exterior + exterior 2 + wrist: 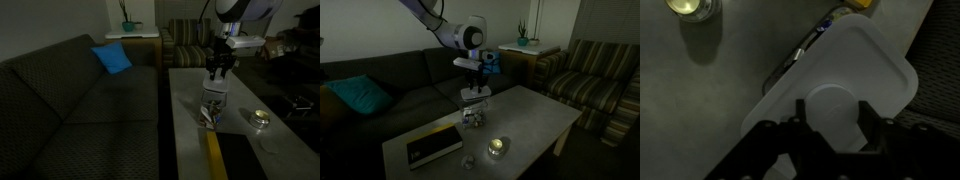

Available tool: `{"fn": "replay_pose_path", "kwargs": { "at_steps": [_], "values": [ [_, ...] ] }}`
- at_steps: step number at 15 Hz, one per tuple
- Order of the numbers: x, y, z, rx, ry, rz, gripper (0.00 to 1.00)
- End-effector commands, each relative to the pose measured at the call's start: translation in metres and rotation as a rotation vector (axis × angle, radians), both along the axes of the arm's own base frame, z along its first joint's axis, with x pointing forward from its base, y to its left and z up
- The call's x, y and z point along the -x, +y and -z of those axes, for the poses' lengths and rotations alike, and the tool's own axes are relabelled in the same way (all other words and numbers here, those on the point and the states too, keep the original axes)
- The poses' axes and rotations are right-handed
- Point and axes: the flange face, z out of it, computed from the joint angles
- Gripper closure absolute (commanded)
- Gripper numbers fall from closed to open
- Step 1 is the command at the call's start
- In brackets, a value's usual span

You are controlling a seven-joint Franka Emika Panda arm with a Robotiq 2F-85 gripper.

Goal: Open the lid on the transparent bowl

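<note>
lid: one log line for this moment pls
gripper | shut on lid knob | lid held above transparent bowl, seemingly off | gold tin aside, untouched

No legible text, label, brand or number anywhere; frames dark, blurred.

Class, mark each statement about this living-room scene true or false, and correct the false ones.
1. The jaws are closed on the raised knob of the white lid. True.
2. The gold tin sits on the sofa. False: it stands on the table.
3. A blue cushion lies on the sofa. True.
4. The dark book rests on the lid. False: it lies flat on the table, apart from the lid.
</note>
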Motion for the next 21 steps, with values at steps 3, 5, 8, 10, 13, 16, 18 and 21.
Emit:
{"fn": "replay_pose_path", "kwargs": {
  "at_steps": [3,5,8,10,13,16,18,21],
  "values": [
    [0.018,-0.033,-0.019,0.059,0.063,-0.015,0.71],
    [0.026,-0.050,-0.014,0.081,0.077,-0.040,0.71],
    [0.039,-0.077,0.004,0.091,0.127,-0.086,0.71],
    [0.050,-0.093,0.022,0.080,0.171,-0.155,0.71],
    [0.068,-0.111,0.049,0.062,0.242,-0.299,0.71],
    [0.081,-0.123,0.071,0.061,0.281,-0.392,0.71],
    [0.082,-0.117,0.085,0.060,0.280,-0.387,0.71],
    [0.080,-0.099,0.102,0.049,0.260,-0.349,0.71]
  ]
}}
